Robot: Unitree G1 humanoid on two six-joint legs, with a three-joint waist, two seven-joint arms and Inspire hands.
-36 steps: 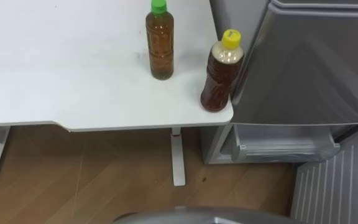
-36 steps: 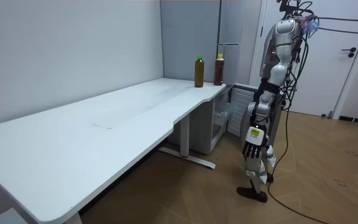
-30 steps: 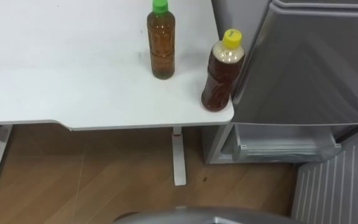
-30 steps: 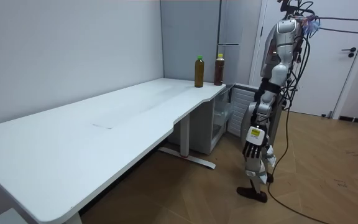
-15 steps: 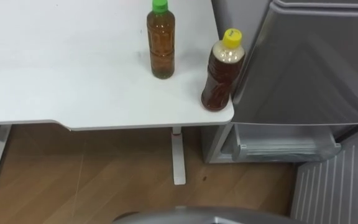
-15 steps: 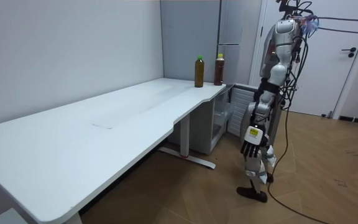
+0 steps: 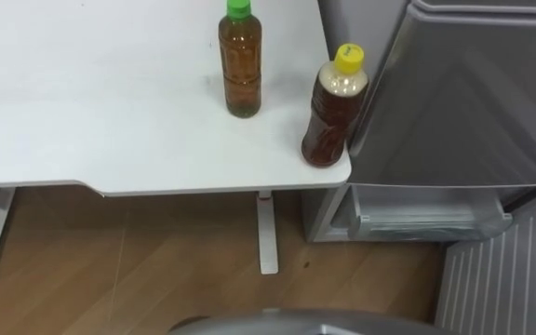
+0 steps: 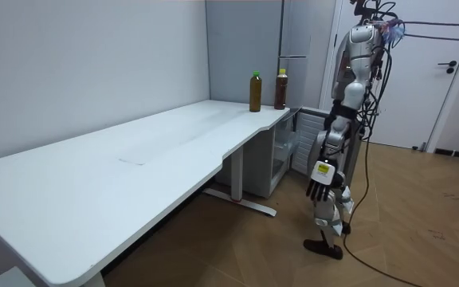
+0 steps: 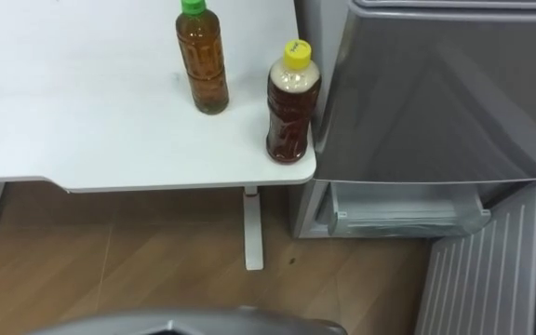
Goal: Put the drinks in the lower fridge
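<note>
Two drink bottles stand upright on the white table (image 7: 82, 112) near its right corner. One is a green-capped bottle (image 7: 240, 65) of amber drink. The other, a yellow-capped bottle (image 7: 330, 112) of darker brown drink, stands at the very corner beside the grey fridge (image 7: 473, 93). The fridge's lower compartment (image 7: 426, 219) is open below the grey upper door. In the room view I stand on the wooden floor a step from the table's corner. My left hand (image 8: 319, 180) hangs at my side with relaxed fingers, holding nothing, well below and apart from both bottles (image 8: 255, 92).
The lower fridge door (image 7: 505, 270), white and ribbed inside, stands swung open at the lower right. A white table leg (image 7: 266, 233) rises from the wooden floor under the corner. A closed door (image 8: 453, 72) is at the room view's right.
My left arm has swung slightly forward, toward the table. The bottles and fridge have not moved.
</note>
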